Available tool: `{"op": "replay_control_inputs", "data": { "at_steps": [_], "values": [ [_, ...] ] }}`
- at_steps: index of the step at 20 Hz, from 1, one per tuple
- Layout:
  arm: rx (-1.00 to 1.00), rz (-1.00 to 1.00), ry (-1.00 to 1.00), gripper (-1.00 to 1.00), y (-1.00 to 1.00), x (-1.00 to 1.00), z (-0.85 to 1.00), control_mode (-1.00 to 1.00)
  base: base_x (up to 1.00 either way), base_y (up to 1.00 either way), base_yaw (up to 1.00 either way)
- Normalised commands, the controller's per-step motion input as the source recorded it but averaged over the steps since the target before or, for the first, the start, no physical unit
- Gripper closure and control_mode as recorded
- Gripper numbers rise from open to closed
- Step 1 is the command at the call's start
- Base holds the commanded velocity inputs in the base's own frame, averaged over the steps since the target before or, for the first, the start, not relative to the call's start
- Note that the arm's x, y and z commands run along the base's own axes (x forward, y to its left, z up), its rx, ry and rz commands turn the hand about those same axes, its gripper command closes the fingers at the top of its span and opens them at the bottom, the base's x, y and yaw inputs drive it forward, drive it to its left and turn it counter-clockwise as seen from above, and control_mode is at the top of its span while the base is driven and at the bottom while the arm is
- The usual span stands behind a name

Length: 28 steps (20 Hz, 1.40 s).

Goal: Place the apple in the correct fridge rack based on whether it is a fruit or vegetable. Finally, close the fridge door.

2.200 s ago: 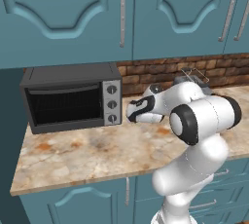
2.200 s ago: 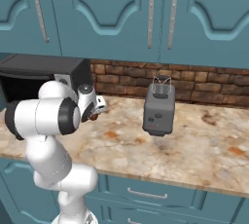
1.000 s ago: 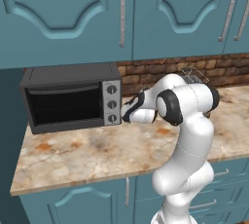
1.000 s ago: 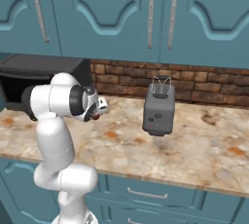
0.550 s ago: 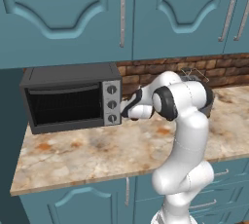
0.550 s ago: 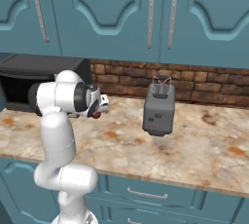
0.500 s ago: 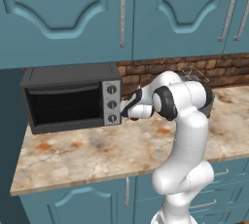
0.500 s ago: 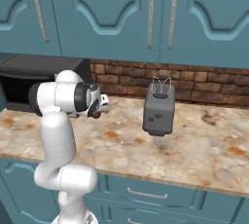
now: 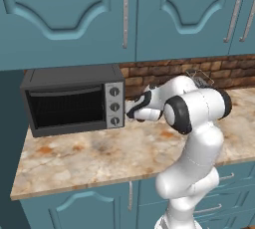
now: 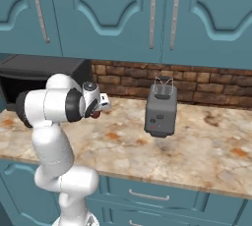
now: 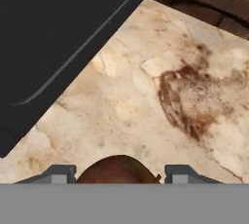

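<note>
The white robot arm has swung its elbow up and back from its earlier forward crouch over the speckled marble counter (image 9: pixel 89 158), drawing the hand in toward the counter's back edge beside the dark grey toaster oven (image 9: pixel 74 101); the two-finger gripper (image 11: pixel 116 175) has narrowed from wide open over the past second, its tips now flanking the small dark red-brown apple (image 11: pixel 116 169) at the oven's right end.

no readable text, labels, brands, numbers or signs anywhere. plain dials on the toaster oven (image 9: pixel 74 103), unmarked front on the toaster (image 10: pixel 160 109), bare cabinet doors (image 9: pixel 64 14).
</note>
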Motion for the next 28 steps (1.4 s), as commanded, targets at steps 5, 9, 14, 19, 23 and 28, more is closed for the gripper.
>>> {"op": "replay_control_inputs", "data": {
  "at_steps": [5,9,14,19,23,28],
  "values": [
    [0.05,-0.15,0.00,1.00,-0.35,-1.00,0.97,-1.00,0.00,0.00,0.00],
    [0.06,-0.22,0.04,1.00,-0.43,-1.00,1.00,-1.00,0.00,0.00,0.00],
    [0.06,-0.24,0.12,1.00,-0.33,-1.00,1.00,-1.00,0.00,0.00,0.00],
    [0.00,-0.19,0.04,1.00,-0.19,-0.97,1.00,-1.00,0.00,0.00,0.00],
    [0.00,-0.16,0.05,1.00,-0.11,-0.94,1.00,-1.00,0.00,0.00,0.00],
    [0.00,-0.11,0.04,1.00,-0.05,-0.91,1.00,-1.00,0.00,0.00,0.00]
  ]
}}
